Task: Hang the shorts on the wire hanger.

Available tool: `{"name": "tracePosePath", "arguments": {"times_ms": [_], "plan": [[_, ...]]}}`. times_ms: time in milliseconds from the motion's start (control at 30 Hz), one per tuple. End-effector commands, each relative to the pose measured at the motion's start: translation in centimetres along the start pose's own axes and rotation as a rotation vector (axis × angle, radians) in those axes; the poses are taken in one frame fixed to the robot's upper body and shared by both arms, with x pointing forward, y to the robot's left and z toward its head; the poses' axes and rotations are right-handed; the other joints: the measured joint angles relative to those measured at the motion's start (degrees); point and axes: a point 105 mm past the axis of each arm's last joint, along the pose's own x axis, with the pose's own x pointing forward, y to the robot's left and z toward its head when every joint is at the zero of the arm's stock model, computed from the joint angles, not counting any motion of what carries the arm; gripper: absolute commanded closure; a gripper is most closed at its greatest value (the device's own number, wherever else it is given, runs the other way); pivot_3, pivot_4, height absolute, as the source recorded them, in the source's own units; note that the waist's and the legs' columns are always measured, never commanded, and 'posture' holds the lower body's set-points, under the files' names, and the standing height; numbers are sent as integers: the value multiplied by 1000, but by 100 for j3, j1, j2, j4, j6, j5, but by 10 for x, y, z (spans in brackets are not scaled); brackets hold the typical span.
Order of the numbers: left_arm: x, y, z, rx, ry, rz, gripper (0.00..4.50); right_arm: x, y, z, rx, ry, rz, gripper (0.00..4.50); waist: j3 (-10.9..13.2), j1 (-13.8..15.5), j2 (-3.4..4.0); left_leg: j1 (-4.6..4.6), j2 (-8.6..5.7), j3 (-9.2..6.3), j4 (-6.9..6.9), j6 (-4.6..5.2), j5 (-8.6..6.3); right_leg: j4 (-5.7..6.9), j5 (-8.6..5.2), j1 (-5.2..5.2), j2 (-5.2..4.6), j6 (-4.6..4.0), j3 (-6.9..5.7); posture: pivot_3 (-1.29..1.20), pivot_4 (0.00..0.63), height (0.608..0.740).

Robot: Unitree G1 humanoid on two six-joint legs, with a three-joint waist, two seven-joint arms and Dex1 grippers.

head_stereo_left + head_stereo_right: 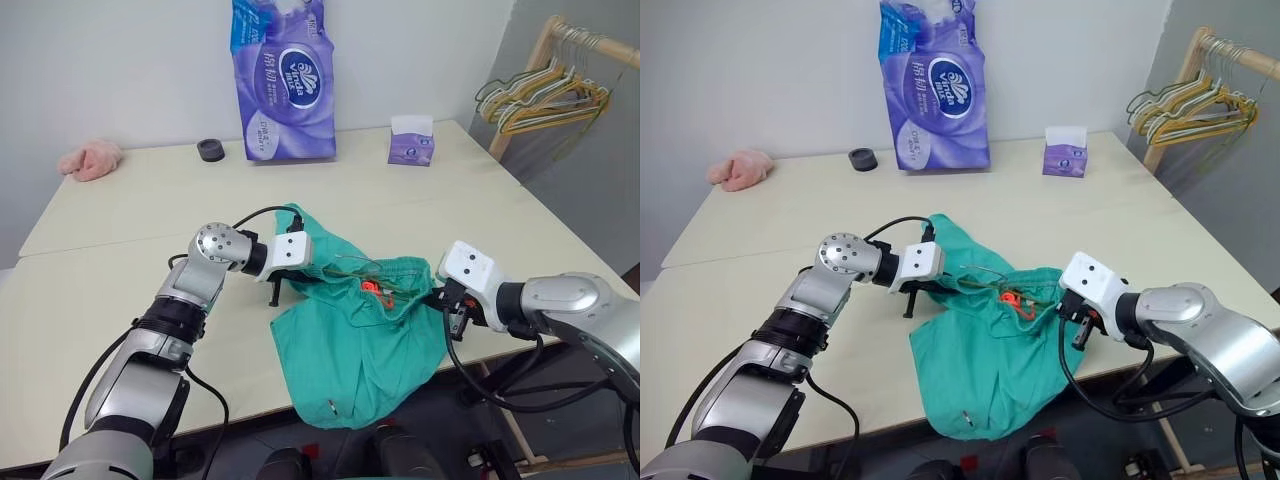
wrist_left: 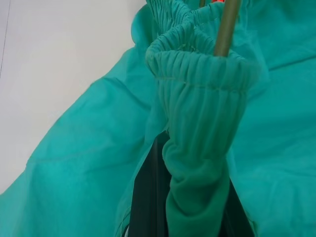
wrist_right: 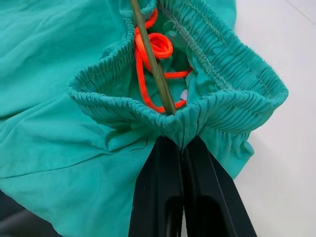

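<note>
The pale cream desk (image 1: 120,230) carries the work. The large teal-green soft cloth shorts (image 1: 350,350) lie at its near edge, between the two arms, with the lower part draped over the edge toward the floor. The thin dark olive-grey wire hanger (image 3: 153,64) is already threaded through the gathered elastic waistband: one wire runs across the opening beside the orange drawstring (image 3: 158,49), and wire loops show above the cloth in the head views.

Progress, as judged: the hanger is partly inside the waistband, but the shorts are bunched and not yet spread along it. Remaining work appears to be seating the waistband evenly on the wire and lifting the assembly clear of the desk.

Left claw (image 1: 283,288): closed tight on the left end of the waistband; in its wrist view a fold of elastic rises from between the black fingers (image 2: 143,207).

Right claw (image 3: 183,148): closed tight on the right end of the waistband, with the two black fingers pressed together and the gathered hem pinched at their tips. The hanger wire ends just at that pinch; whether it is also gripped cannot be told.

Other items, all well apart: a tall purple tissue pack (image 1: 282,80) and a small purple tissue box (image 1: 411,142) at the far edge, a black ring (image 1: 211,150), a pink cloth (image 1: 90,160) at far left, and bunched yellow and green hangers (image 1: 545,100) on a rack at far right.
</note>
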Motion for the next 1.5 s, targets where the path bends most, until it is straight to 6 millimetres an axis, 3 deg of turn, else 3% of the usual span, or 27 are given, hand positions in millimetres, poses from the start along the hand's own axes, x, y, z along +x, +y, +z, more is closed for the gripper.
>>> {"name": "tracePosePath", "arguments": {"times_ms": [33, 133, 233, 467, 600, 767, 1000, 1100, 1300, 1500], "plan": [[3, 1, 12, 44, -12, 8, 4500, 3, -1, 17, -77, -47, 11, 4463, 0, -10, 1, 1, 0, 1, 0, 0, 0, 0, 0, 0, 0, 0, 2, -222, 51, 740], [6, -1, 13, 42, -16, 2, 4500, 8, -6, 19, -87, -48, -8, 4463, 0, -15, 1, 1, 0, 0, -1, 0, 0, 1, 0, -1, 0, -1, 1, -221, 51, 740], [7, -2, 12, 39, -16, -2, 4500, 7, -13, 17, -94, -48, -39, 3777, 0, -8, 1, -2, 0, 0, -1, 0, 0, 1, 0, -3, -1, -1, 1, -220, 54, 740], [8, -7, 10, 32, -12, -10, 4500, -8, -3, 5, -81, -17, 7, 1370, 0, 2, 1, -3, 0, -1, -1, 0, 0, 1, 0, -4, -3, -1, 0, -222, 55, 740], [8, -9, 10, 32, -9, -16, 4500, -17, 1, -8, 52, -3, 20, 26, 0, 4, 1, -2, 0, -2, -2, 0, 0, 1, 0, -3, -3, 0, -1, -221, 58, 740], [8, -11, 10, 39, -6, -24, 4500, -20, -10, -42, 210, 72, -51, 26, 0, 13, 0, -1, 0, 0, -2, 0, 0, 0, 0, 0, -3, 0, 1, -222, 59, 740], [7, -11, 11, 43, -4, -28, 4500, -13, -20, -57, 304, 69, -79, 26, 0, 5, 1, 1, 0, 2, -2, 0, 0, 1, 0, 1, -1, 0, 1, -212, 58, 740], [6, -11, 10, 42, -1, -28, 4500, -9, -18, -56, 325, 48, -52, 26, 0, 8, 1, 1, 0, 2, -2, 0, 0, 1, 0, 1, -1, 0, 1, -214, 58, 740], [5, -10, 10, 42, 3, -29, 4500, 20, -4, -52, 309, 43, 56, 26, 0, -4, 1, 2, 0, 2, -2, 0, 0, 1, 0, 1, 0, 0, 1, -214, 58, 740], [5, -10, 10, 40, 1, -30, 4500, 45, -10, -51, 277, 56, 61, 26, 0, -6, 1, 2, 0, 1, -2, 0, 0, 1, 0, 1, 0, -1, 0, -203, 57, 740]]}}
